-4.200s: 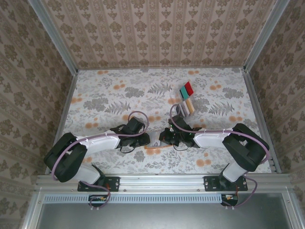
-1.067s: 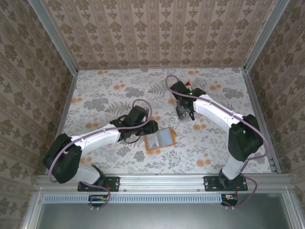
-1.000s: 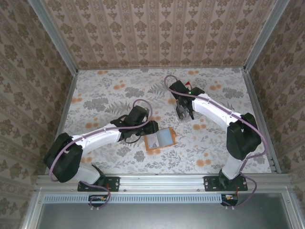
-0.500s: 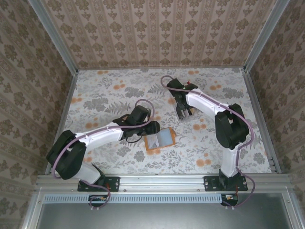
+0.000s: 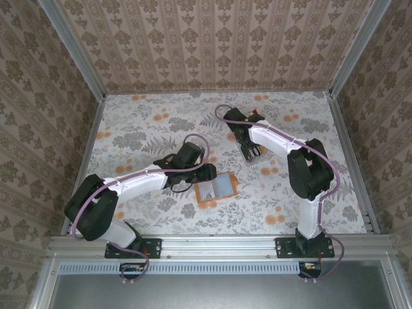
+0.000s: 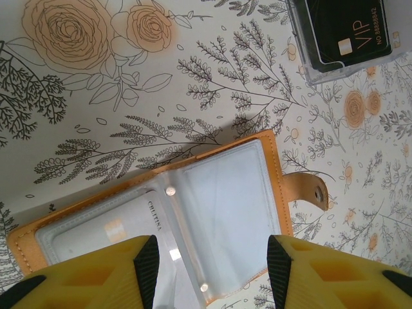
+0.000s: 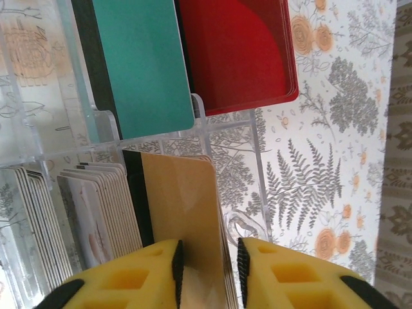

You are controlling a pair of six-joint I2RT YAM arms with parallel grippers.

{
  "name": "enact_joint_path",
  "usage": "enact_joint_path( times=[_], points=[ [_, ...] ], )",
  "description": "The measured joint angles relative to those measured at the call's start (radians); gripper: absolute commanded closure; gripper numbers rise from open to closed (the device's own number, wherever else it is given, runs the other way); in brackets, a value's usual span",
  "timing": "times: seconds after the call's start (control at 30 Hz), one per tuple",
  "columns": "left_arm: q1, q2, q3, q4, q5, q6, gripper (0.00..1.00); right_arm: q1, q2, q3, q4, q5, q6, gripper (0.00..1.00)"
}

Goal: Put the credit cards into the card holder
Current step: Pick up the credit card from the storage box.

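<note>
Right end effector (image 7: 207,257) reaching into the clear rack (image 7: 225,129), the card holder (image 6: 219,187) lying open on the bench (image 5: 141,129).

Its fingers are sitting either side of a beige card (image 7: 180,199), but whether they are pinching it or just bracketing it I cannot tell; the card's lower end is disappearing between them. A teal card (image 7: 138,64) and a red card (image 7: 232,51) are standing behind, cut off by the frame edge. The left end effector (image 6: 207,257) is hovering spread over the holder, its fingers covering the near edge and part of a pale card in one pocket.
</note>
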Motion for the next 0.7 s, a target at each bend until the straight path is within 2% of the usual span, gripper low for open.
enact_joint_path(
  times=[0.1, 0.7],
  points=[
    [0.000, 0.000, 0.000, 0.000, 0.000, 0.000, 0.49, 0.000, 0.000, 0.000, 0.000, 0.010, -0.011, 0.80],
    [0.000, 0.000, 0.000, 0.000, 0.000, 0.000, 0.49, 0.000, -0.041, 0.000, -0.002, -0.008, -0.016, 0.90]
  ],
)
